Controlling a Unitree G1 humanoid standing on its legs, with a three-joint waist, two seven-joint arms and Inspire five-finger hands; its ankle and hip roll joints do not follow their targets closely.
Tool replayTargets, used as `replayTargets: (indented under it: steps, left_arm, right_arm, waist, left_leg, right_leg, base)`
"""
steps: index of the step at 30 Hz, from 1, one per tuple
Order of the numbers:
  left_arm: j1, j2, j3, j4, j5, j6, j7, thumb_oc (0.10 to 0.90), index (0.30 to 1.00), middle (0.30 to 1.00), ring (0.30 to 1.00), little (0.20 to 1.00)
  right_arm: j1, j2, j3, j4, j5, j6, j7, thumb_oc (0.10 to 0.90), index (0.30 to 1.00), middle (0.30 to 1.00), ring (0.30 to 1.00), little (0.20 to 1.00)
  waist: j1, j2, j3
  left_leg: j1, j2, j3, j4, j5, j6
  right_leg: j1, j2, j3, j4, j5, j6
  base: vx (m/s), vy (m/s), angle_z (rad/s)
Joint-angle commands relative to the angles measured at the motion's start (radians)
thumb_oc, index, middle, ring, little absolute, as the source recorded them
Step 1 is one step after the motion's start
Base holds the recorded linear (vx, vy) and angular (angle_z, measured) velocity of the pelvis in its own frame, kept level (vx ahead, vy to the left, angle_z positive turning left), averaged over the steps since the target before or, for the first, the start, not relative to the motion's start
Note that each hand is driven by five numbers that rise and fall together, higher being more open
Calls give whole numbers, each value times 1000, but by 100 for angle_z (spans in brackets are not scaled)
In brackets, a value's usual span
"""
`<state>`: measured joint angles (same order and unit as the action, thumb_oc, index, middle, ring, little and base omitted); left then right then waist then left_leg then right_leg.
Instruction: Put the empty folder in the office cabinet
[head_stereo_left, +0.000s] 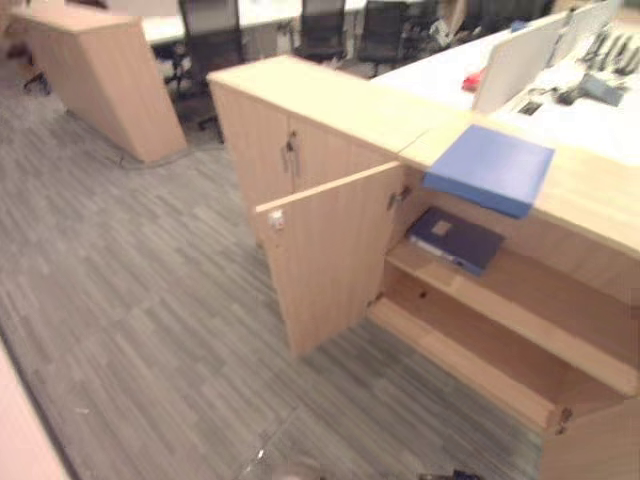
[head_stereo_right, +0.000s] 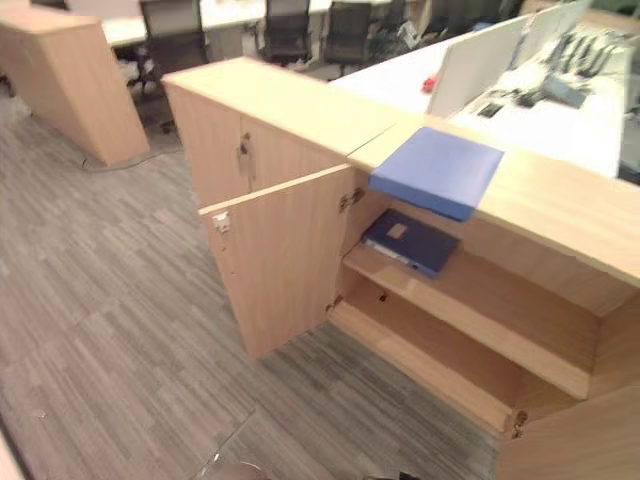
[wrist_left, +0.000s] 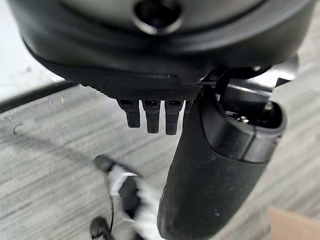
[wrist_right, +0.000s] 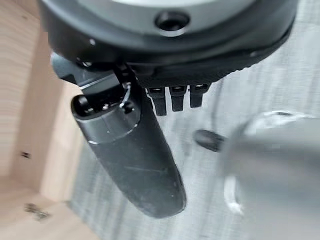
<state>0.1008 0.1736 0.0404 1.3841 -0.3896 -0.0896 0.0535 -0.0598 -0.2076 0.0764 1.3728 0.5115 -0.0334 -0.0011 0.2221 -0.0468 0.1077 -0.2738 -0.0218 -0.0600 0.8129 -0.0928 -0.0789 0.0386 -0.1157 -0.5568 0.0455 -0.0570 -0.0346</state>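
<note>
A light-blue flat folder (head_stereo_left: 490, 168) lies on top of the pale wooden office cabinet (head_stereo_left: 330, 105), overhanging its front edge above the open door (head_stereo_left: 325, 255). A dark navy folder (head_stereo_left: 456, 239) rests on the upper shelf (head_stereo_left: 500, 300) inside. The left hand (wrist_left: 215, 165) and right hand (wrist_right: 130, 150) hang over grey carpet, fingers relaxed and straight, holding nothing.

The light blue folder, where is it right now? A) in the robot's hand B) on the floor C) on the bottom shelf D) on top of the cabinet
D: the light blue folder lies flat on top of the cabinet, above the open door; a darker folder sits on the shelf inside.
</note>
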Motion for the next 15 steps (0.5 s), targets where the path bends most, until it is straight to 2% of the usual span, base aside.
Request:
replayTargets:
  steps: [1, 2, 3, 4, 5, 6, 8, 9, 10, 13, 15]
  left_arm:
    - [-2, 21, -19, -18, -22, -30, 20, 800, 900, 900, 900, 900]
    - [-1, 28, -29, -39, -15, -36, 21, 800, 900, 900, 900, 900]
    - [-5, 36, -41, -60, -9, -45, 26, 800, 900, 900, 900, 900]
    - [-5, 36, -41, -61, -9, -44, 27, 800, 900, 900, 900, 900]
    - [-22, 44, -63, -97, -4, -59, 39, 800, 900, 900, 900, 900]
    - [-30, 46, -77, -124, -3, -67, 44, 800, 900, 900, 900, 900]
    - [-30, 39, -89, -174, -6, -74, 45, 800, 900, 900, 900, 900]
    - [-29, 39, -89, -174, -6, -74, 45, 800, 900, 900, 900, 900]
    - [-14, 33, -107, -221, 3, -75, 42, 800, 900, 900, 900, 900]
    - [-5, 45, -136, -294, 29, -72, 30, 800, 900, 900, 900, 900]
    - [-2, 53, -145, -328, 37, -70, 26, 800, 900, 900, 900, 900]
  right_arm:
    - [-44, -68, 17, -7, -30, -15, -12, 800, 900, 900, 900, 900]
    - [-49, -66, 25, -2, -37, -18, -16, 800, 900, 900, 900, 900]
    - [-56, -65, 35, 0, -42, -22, -19, 800, 900, 900, 900, 900]
    - [-56, -64, 35, 0, -42, -22, -19, 800, 900, 900, 900, 900]
    - [-72, -58, 43, 1, -45, -27, -26, 800, 900, 900, 900, 900]
    - [-78, -55, 48, 4, -47, -27, -33, 800, 900, 900, 900, 900]
    - [-79, -49, 47, 11, -51, -28, -27, 800, 900, 900, 900, 900]
    - [-78, -49, 47, 11, -51, -28, -27, 800, 900, 900, 900, 900]
    - [-69, -47, 34, 19, -58, -24, -26, 800, 900, 900, 900, 900]
    - [-52, -38, 22, 24, -54, -19, -23, 800, 900, 900, 900, 900]
    - [-49, -37, 22, 23, -55, -15, -23, 800, 900, 900, 900, 900]
  waist:
    - [36, -6, 65]
    - [49, -14, 64]
    - [57, -7, 65]
    - [58, -9, 66]
    - [71, 6, 75]
    - [77, 9, 80]
    - [84, 28, 64]
    - [86, 28, 65]
    - [76, 36, 35]
    - [62, 19, -4]
    - [60, 13, -11]
  left_leg:
    - [74, 3, 9, -299, -49, 33]
    - [42, 24, -5, -410, -22, 29]
    - [32, 47, -31, -528, 53, 13]
    - [41, 47, -30, -544, 63, 11]
    - [11, 101, -65, -723, 185, 1]
    - [5, 121, -84, -783, 206, -3]
    - [59, 137, -132, -877, 222, -10]
    - [61, 138, -131, -877, 222, -10]
    - [85, 131, -135, -892, 244, -18]
    - [124, 95, -117, -900, 227, -2]
    - [137, 82, -105, -900, 218, 8]
  right_leg:
    - [32, -67, 46, 28, -22, 66]
    - [54, -59, 69, 8, -24, 77]
    - [68, -46, 85, 0, -32, 82]
    - [69, -46, 86, -1, -32, 81]
    - [85, -39, 94, -5, -31, 82]
    - [95, -36, 112, -6, -37, 85]
    - [108, -22, 144, -18, -39, 104]
    - [109, -21, 145, -19, -39, 104]
    - [120, -29, 153, -31, -26, 115]
    - [121, -64, 164, -56, 7, 141]
    - [121, -80, 173, -60, 15, 152]
  base:
    - [330, 48, -40]
    - [343, 85, -35]
    - [254, 58, -33]
    - [192, 152, -54]
    - [182, 147, -55]
    - [275, 201, -70]
    - [169, 95, -62]
    - [221, 204, -67]
    - [263, 226, -68]
    - [286, 258, -60]
    - [179, 210, -12]
